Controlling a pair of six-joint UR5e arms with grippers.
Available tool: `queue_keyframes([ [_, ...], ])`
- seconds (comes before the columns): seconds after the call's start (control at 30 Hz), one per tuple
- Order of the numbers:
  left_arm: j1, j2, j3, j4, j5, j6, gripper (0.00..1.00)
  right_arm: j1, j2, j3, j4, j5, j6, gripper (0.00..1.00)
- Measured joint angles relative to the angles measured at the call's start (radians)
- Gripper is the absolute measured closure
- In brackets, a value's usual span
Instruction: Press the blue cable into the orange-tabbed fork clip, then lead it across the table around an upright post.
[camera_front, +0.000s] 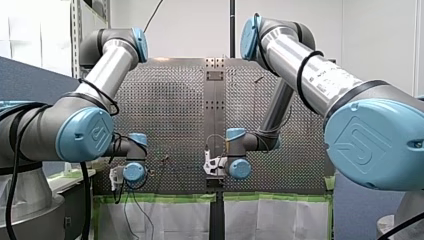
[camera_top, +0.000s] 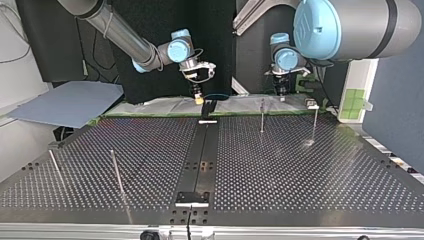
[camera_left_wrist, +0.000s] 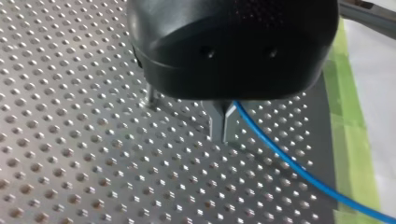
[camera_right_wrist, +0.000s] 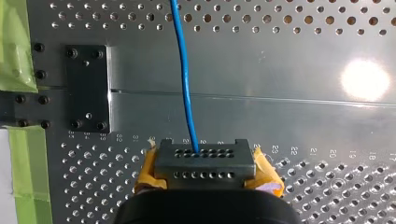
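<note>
The thin blue cable (camera_right_wrist: 186, 93) is held in two places along the edge of the perforated metal tabletop (camera_top: 300, 170) nearest the arms, beside a strip of green tape (camera_left_wrist: 348, 116). My right arm's yellow-padded hand (camera_right_wrist: 204, 163) is closed on it over the tabletop's central seam. My left arm's black hand with metal fingers (camera_left_wrist: 222, 125) is pinched tight on it too, and the cable trails out beside the fingers. Gripping both ends of a span probably gives control for pressing it into a clip. I cannot make out an orange-tabbed fork clip. A thin upright metal post (camera_top: 261, 116) stands near the left hand, so the routing looks not yet begun.
</note>
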Motion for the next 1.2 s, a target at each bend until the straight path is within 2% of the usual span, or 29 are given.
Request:
queue_keyframes([
  [0.37, -0.006, 0.025, -0.008, -0.010, 0.008, 0.043, 1.00, 0.000, 0.000, -0.006, 0.007, 0.000, 0.000, 1.00],
  [0.87, -0.001, 0.025, 0.027, 0.012, 0.022, 0.025, 1.00, -0.007, 0.000, -0.009, 0.008, 0.000, 0.000, 1.00],
  [1.2, 0.000, 0.025, 0.058, -0.003, 0.040, 0.022, 1.00, -0.024, 0.000, -0.009, 0.010, 0.002, 0.003, 1.00],
])
